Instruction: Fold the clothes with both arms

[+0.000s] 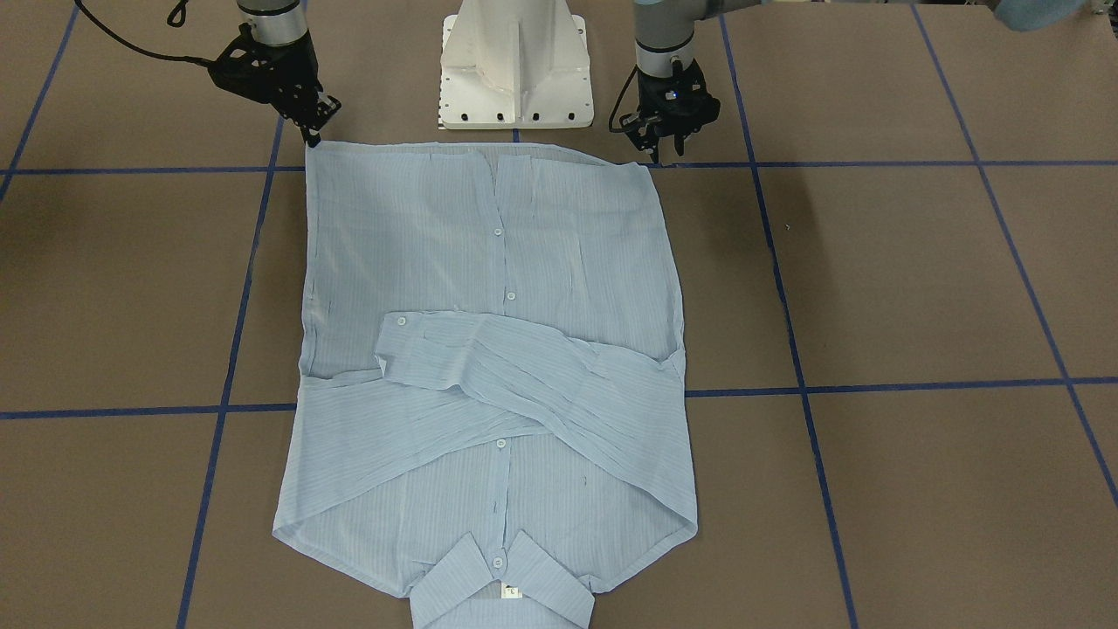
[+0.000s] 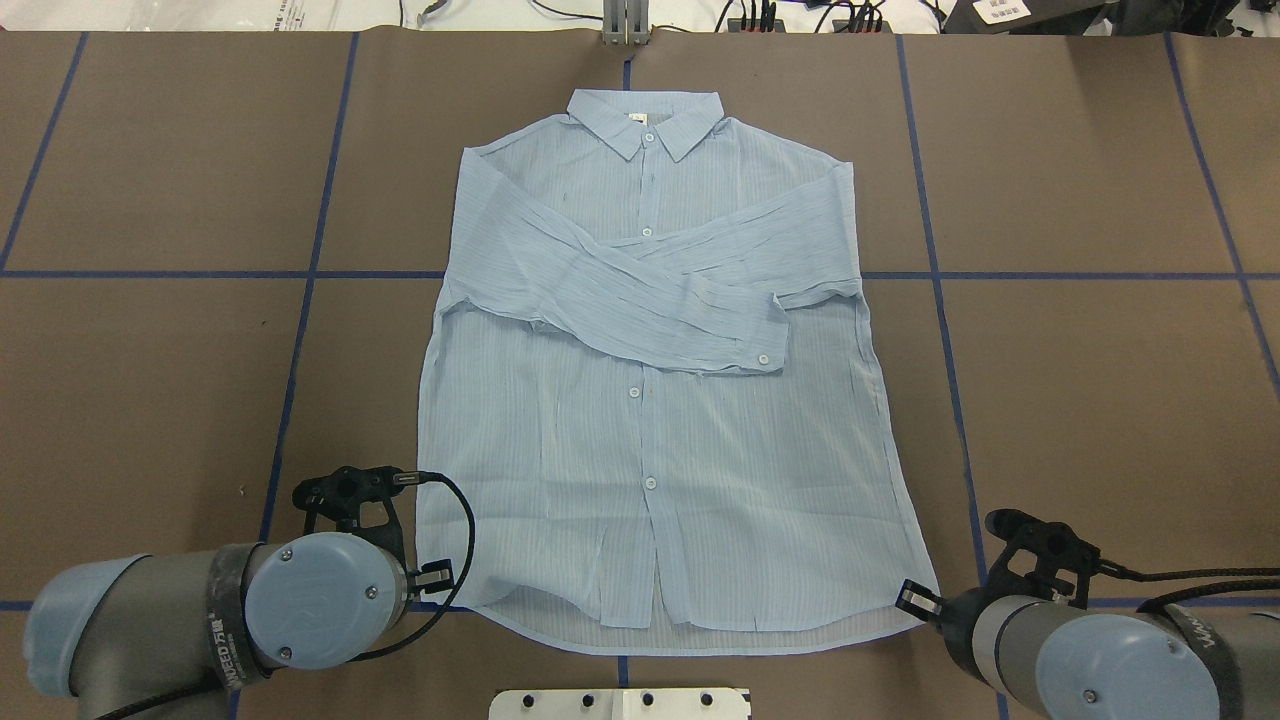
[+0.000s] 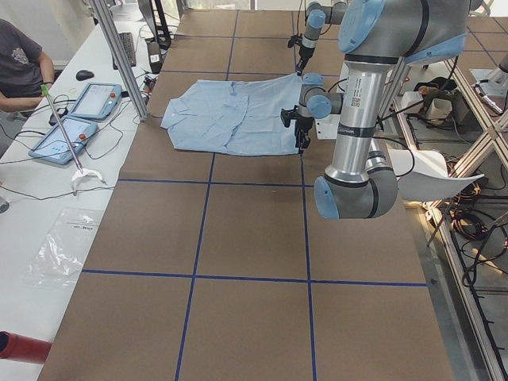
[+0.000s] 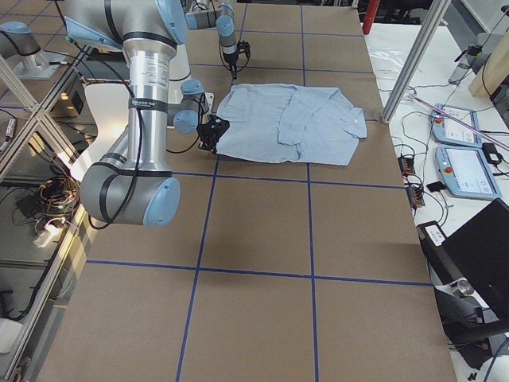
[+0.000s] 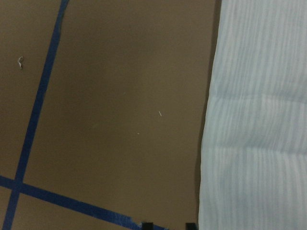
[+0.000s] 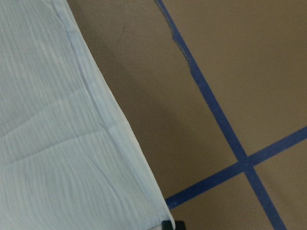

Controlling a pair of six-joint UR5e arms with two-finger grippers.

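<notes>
Blue tape lines [image 1: 873,386] cross the brown table [image 1: 917,279]; two screens [image 3: 97,99] lie on a side bench [image 3: 16,178].

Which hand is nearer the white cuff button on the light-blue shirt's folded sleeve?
Right. The black two-finger right hand is at the hem corner on the same side as the white cuff button; the black left hand is beside the opposite hem corner, farther away.
</notes>
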